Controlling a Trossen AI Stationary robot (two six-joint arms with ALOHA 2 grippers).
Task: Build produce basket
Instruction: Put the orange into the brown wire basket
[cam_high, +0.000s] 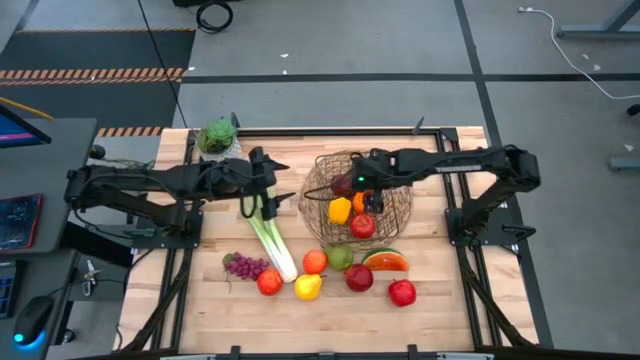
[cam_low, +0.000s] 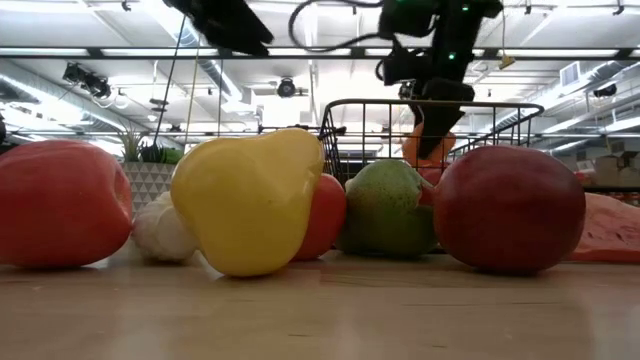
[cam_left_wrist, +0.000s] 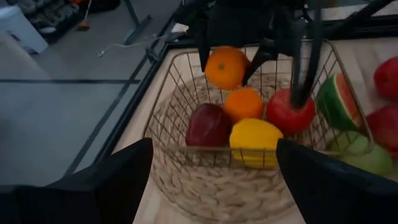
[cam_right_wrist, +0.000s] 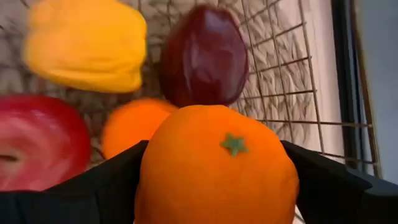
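At the table's far left corner a potted plant (cam_high: 216, 137) stands by itself. Just beside it the left gripper (cam_high: 262, 178) hovers over the wood with its fingers spread and nothing between them, above the top of the leek (cam_high: 271, 240), which lies at a slant toward the front. In front of the leek sit the grapes (cam_high: 244, 266), a red apple (cam_high: 269, 283), a yellow pear (cam_high: 308, 287) and an orange (cam_high: 315, 262).

The basket (cam_high: 396, 214) stands at the table's middle — inside it lie a yellow pepper (cam_left_wrist: 255, 140), a dark red apple (cam_left_wrist: 209, 124), a second orange (cam_left_wrist: 244, 103) and a bright red apple (cam_left_wrist: 288, 114). The right gripper (cam_high: 368, 189) hangs over the basket's inside, its fingers wide and pinching a third orange (cam_right_wrist: 217, 168) between them, clear of the fruit below.

In front of the basket sit a green pear (cam_high: 340, 257), a watermelon slice (cam_high: 385, 261) and two more red apples (cam_high: 359, 278) — the last apple (cam_high: 402, 292) farthest right.
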